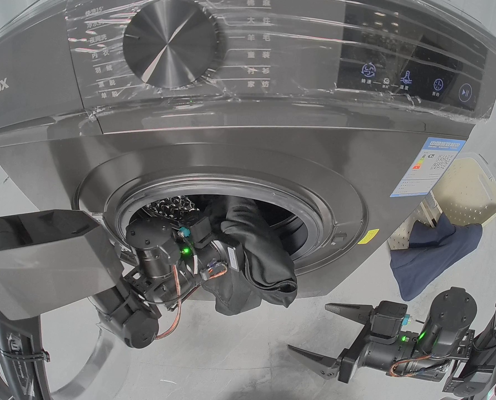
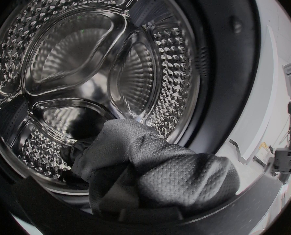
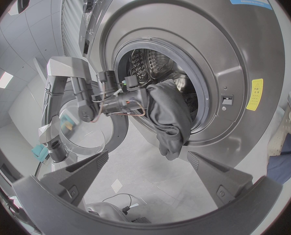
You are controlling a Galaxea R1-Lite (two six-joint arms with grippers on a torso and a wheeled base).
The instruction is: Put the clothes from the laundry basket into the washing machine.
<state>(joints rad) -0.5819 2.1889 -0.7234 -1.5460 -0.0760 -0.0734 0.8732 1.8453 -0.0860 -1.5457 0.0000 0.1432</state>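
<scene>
Two grippers: left gripper (image 3: pixel 137 98) at the washer's mouth, right gripper (image 1: pixel 314 331) low over the floor (image 1: pixel 231 356) in front of the machine.
Left gripper, state: its front end is under the dark garment (image 1: pixel 259 251); it is clenched on the cloth.
Right gripper, state: released, jaws spread wide, nothing between them, well apart from the garment.
Dark garment, position: draped across the lower lip of the round opening, over the left arm's end. One part lies inside the drum (image 2: pixel 86 49), the other hangs outside below the rim.
Washing machine (image 1: pixel 259 140): grey front-loader; drum steel and dimpled.
Door (image 3: pixel 83 134): round, glass-centred, swung open on the robot's left.
Laundry basket (image 1: pixel 470 190): cream, perforated, on the floor to the right of the machine.
Navy garment (image 1: pixel 431 251): hanging over the basket's near edge and down its side.
Control dial (image 1: pixel 170 43): large, metal, on the top panel, under clear film.
Labels: blue label (image 1: pixel 431 165) at the front's upper right; yellow sticker (image 1: pixel 368 236) right of the opening.
</scene>
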